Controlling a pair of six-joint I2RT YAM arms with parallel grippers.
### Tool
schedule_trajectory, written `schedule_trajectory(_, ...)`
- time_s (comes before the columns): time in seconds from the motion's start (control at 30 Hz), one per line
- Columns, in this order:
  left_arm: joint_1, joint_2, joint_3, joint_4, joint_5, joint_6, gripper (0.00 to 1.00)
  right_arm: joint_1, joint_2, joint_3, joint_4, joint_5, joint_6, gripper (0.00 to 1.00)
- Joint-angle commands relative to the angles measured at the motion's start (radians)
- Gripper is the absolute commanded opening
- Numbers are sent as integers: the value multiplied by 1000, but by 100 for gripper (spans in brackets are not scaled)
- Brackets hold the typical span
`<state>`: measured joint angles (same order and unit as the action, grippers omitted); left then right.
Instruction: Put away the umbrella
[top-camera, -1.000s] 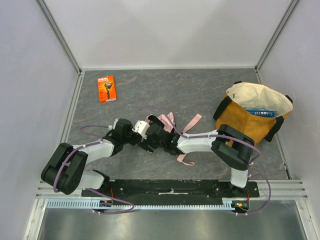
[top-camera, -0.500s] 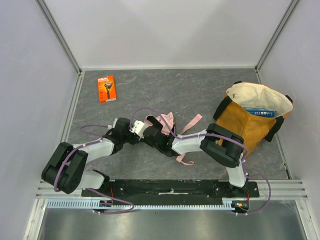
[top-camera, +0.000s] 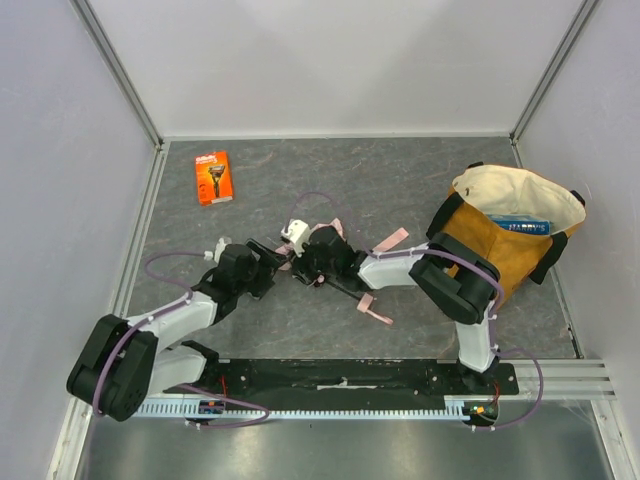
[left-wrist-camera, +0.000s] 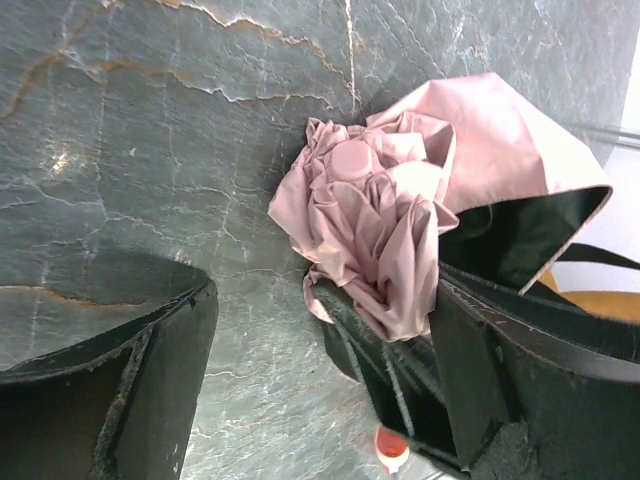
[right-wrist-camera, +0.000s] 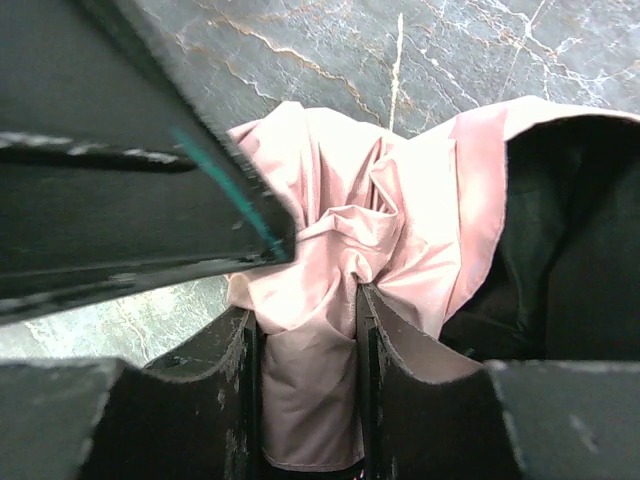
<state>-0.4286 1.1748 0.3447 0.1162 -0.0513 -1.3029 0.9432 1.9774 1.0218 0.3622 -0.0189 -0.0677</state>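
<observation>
Pinches bunched pink fabric of the umbrella (right-wrist-camera: 340, 240) in the narrowed right gripper (right-wrist-camera: 305, 330) mid-way across the table (top-camera: 400, 180), keeps the left gripper (left-wrist-camera: 320, 300) gaping beside it (holding nothing), tote bag (top-camera: 480, 250) off on the right arm's side.

The white-and-black left arm (top-camera: 180, 315) is stretching low from the near edge of the grey table (top-camera: 400, 180) toward its middle, its black two-finger left gripper (top-camera: 275, 262) gaping wide. The white-and-black right arm (top-camera: 400, 268) is folding leftward, its black right gripper (right-wrist-camera: 305, 370) pinching the pale pink fabric umbrella (right-wrist-camera: 340, 230).
</observation>
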Motion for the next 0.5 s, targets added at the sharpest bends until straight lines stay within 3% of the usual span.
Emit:
schedule_trajectory(0.0,2,-1,-50,65,43,83,91,-93,126,-106,-280,-263,111,0)
schedule_trajectory(0.17,4,78,-44,149,77,48,92,-133,143,-100,-250,-410,149,0)
schedule_trajectory(0.37,-12,221,40,62,56,-38,93,-165,185,-57,-253,-503,193,0)
schedule_trajectory(0.47,-51,238,57,-1,-68,-91,94,-191,207,-29,-264,-555,224,0)
